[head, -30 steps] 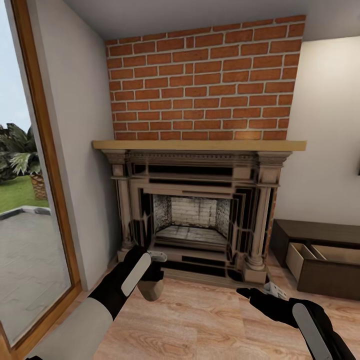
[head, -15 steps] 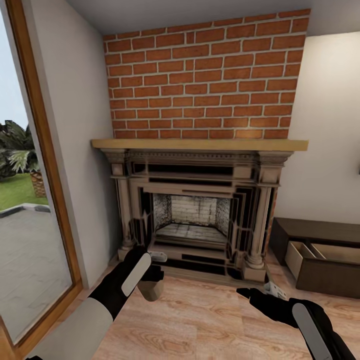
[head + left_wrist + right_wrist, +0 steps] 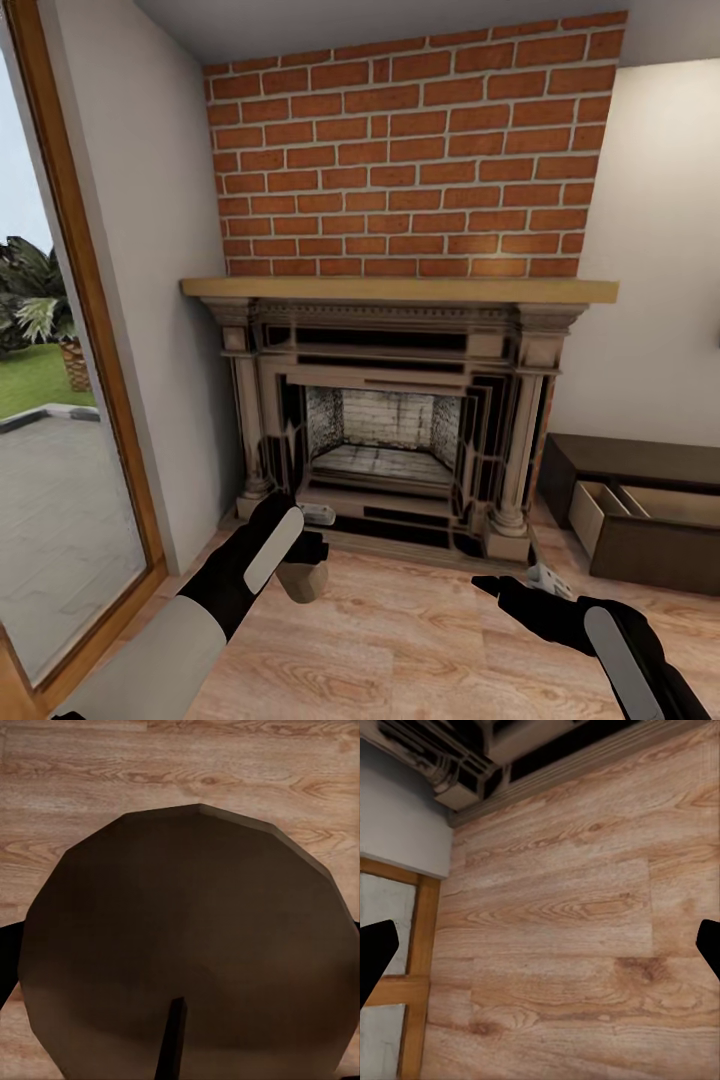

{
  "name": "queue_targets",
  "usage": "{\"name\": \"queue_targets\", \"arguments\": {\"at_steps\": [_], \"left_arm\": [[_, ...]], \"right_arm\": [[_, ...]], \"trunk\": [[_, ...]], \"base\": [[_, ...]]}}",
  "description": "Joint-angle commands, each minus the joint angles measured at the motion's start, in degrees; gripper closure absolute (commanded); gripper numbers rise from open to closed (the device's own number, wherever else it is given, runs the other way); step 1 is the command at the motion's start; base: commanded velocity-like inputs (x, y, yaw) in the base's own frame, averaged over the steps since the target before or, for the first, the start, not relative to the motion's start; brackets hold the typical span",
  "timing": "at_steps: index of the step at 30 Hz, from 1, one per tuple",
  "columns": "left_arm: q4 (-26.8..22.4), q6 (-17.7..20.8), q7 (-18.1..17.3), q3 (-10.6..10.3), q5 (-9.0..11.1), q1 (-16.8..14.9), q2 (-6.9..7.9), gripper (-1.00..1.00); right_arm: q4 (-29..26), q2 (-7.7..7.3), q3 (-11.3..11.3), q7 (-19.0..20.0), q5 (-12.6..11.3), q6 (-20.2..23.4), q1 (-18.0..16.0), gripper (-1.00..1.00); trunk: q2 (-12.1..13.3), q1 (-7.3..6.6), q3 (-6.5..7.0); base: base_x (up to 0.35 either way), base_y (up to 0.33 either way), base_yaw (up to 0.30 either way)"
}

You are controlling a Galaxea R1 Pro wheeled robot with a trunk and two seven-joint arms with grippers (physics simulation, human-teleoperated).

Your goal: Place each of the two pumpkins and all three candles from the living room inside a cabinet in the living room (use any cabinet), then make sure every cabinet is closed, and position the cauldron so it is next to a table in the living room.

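As gripped, candle (image 3: pixel 303 580) unlabelled — plain.

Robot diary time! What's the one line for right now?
left pincer: shut on candle | right pincer: open, holding nothing | facing: fireplace | cabinet: drawer open, at right

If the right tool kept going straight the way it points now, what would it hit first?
Most likely the bare wood floor: the right tool is open and empty, with only planks ahead, though depth is unclear.

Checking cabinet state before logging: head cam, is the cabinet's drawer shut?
No. The cabinet by the fireplace has its drawer pulled out, its pale interior showing.
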Motion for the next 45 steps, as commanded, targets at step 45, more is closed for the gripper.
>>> {"name": "queue_targets", "arguments": {"at_steps": [45], "left_arm": [[-0.04, 0.10, 1.38, -2.46, 0.40, -0.05, -0.06, 1.00]], "right_arm": [[-0.05, 0.26, -0.26, 0.29, -0.32, 0.52, -0.04, -1.00]], "trunk": [[3.58, -1.98, 2.14]], "base": [[0.099, -0.095, -0.073]]}}
